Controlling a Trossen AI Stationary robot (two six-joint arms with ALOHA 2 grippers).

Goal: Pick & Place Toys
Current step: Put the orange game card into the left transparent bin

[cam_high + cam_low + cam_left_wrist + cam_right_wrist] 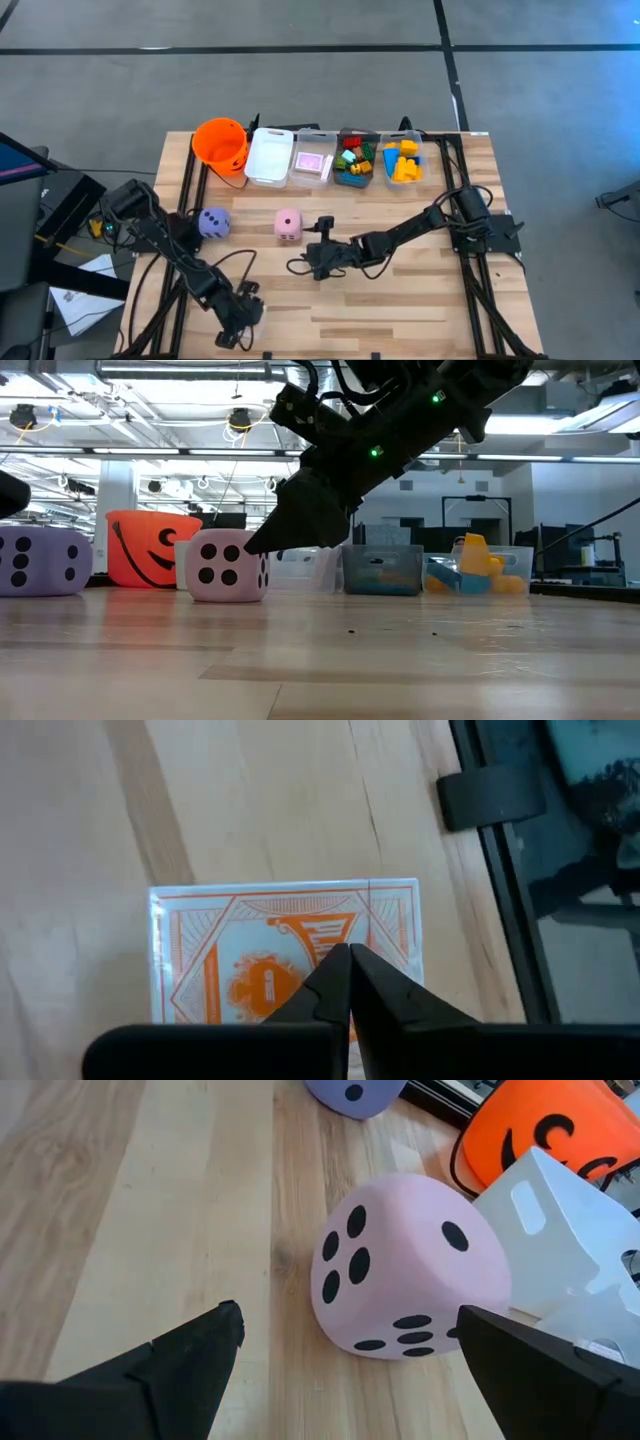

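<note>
The right gripper (312, 258) is low over the middle of the table in the high view, just below and to the right of the pink die (288, 225). Its fingers stand wide apart and hold nothing. In the right wrist view the pink die (405, 1265) sits ahead, between the two fingers but not inside them. The step in hand seems to be a handover of the card box from the left gripper. To do it well, the right gripper should wait until the box is fully between the fingers, stay centred on it, and close on two flat faces, not on a corner, because the box may turn or slip away.

The left gripper (236, 315) is at the lower left of the high view, near the table's front edge. Its fingers (345, 990) are shut together, over a card box (285, 955) with an orange print. I cannot tell if they grip it or only touch it.

The purple die (213, 222) lies left of the pink one. At the top of the table stand an orange bucket (220, 143), a white bin (269, 155), a bin with pink cards (312, 163) and two bins with bricks (354, 160).

The table (420, 300) is pale wooden planks in a black frame. Behind it, the low view shows a large hall with ceiling lamps (240, 420) and pipes.
</note>
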